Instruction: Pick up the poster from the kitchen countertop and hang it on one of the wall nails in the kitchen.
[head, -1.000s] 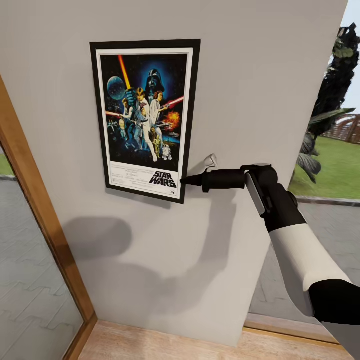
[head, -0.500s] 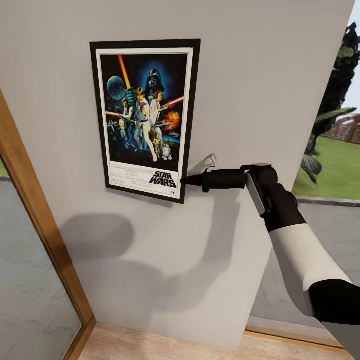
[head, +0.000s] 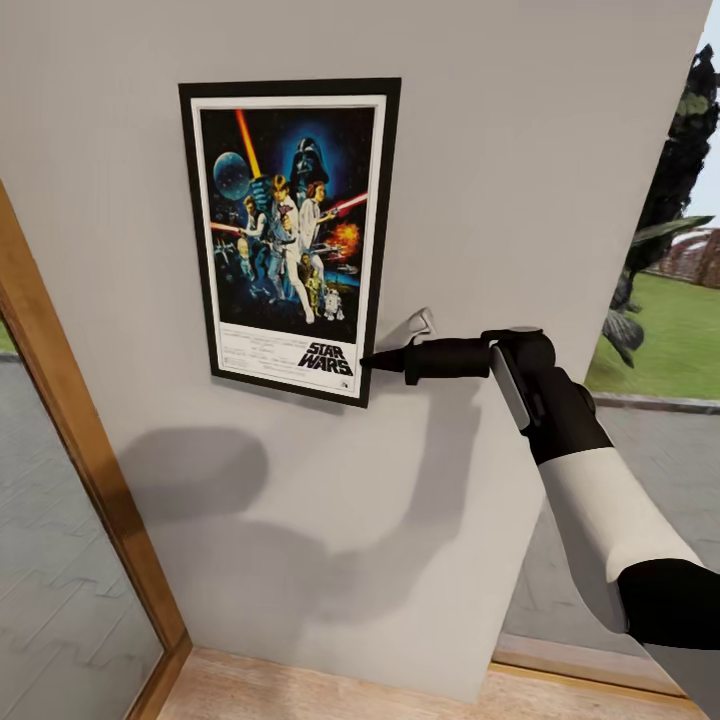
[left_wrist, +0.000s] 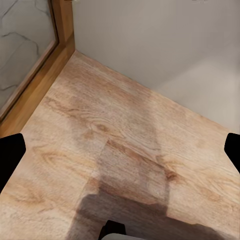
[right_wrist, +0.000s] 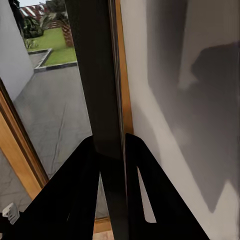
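The poster (head: 290, 240), lettered "STAR WARS" along its lower edge, is held upright in front of the grey wall (head: 520, 150) at upper left of the head view. The right tool (head: 366, 363) pinches its lower right frame edge. The left tool (left_wrist: 120, 150), fingers spread, faces the wood floor (left_wrist: 100, 150).

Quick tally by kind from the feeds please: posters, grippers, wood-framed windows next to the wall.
Posters: 1, the poster held clear of the wall
Grippers: 2, the right gripper clamped on its frame edge, the left gripper over the floor
Wood-framed windows: 2, one on each side of the wall
Total: 5
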